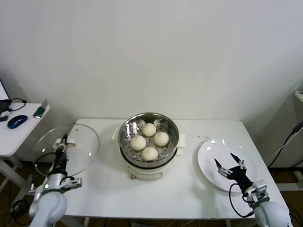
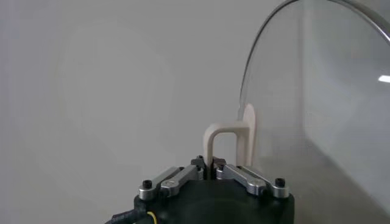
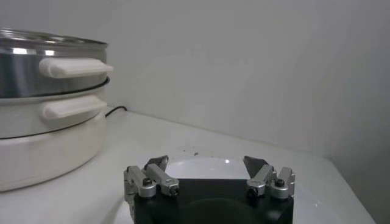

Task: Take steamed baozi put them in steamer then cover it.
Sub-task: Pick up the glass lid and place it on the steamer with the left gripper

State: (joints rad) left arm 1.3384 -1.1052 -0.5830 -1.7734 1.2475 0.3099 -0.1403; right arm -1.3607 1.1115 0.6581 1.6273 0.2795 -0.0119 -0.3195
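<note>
The steamer (image 1: 127,126) stands mid-table with its perforated tray showing; its steel wall and white handles also show in the right wrist view (image 3: 36,67). Several steamed baozi (image 1: 138,142) sit inside it, another at the front (image 1: 150,153). My left gripper (image 1: 63,142) is shut on the cream handle (image 2: 226,141) of the clear glass cover (image 1: 71,147), holding the cover (image 2: 323,103) tilted off the table's left end. My right gripper (image 1: 228,165) is open and empty over the white plate (image 1: 208,161).
The white plate (image 3: 201,167) lies at the table's right end, bare but for a few crumbs near it. A side desk at far left holds a blue mouse (image 1: 17,121). A wall stands behind the table.
</note>
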